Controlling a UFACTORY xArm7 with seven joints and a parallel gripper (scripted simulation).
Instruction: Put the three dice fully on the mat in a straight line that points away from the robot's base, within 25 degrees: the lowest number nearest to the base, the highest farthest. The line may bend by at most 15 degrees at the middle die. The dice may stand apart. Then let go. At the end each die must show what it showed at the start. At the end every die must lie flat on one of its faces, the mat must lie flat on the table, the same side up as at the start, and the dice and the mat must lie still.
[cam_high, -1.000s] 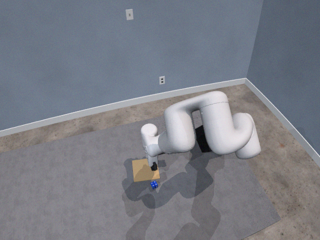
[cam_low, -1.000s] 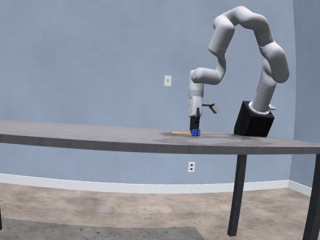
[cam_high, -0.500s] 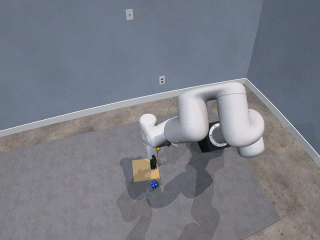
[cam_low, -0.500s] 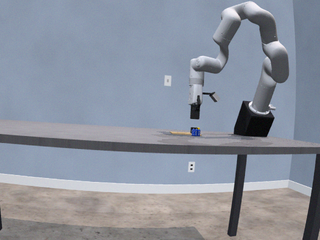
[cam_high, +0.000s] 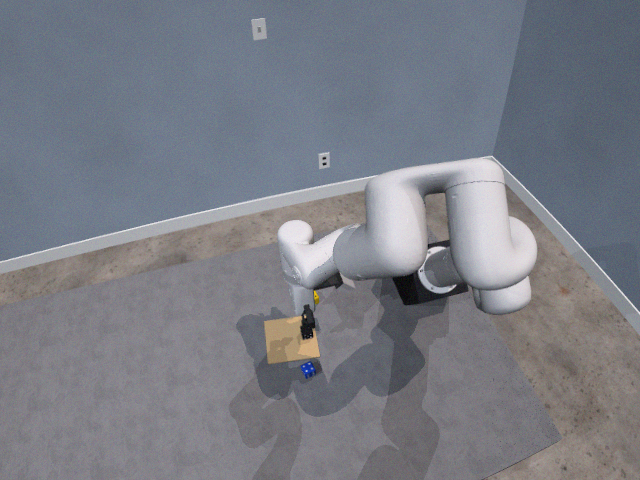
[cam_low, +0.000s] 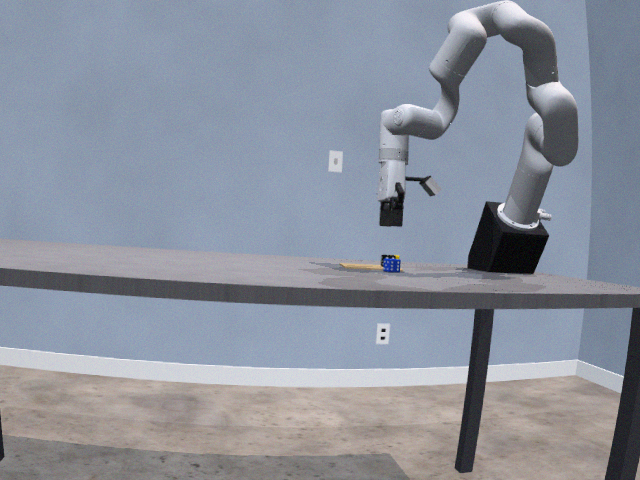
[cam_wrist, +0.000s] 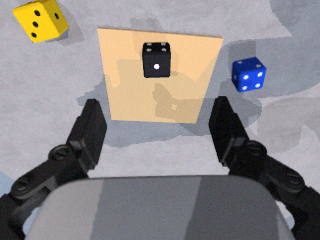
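Black die (cam_high: 308, 332) on tan mat (cam_high: 281, 342), blue die (cam_high: 308, 369) just off its edge.
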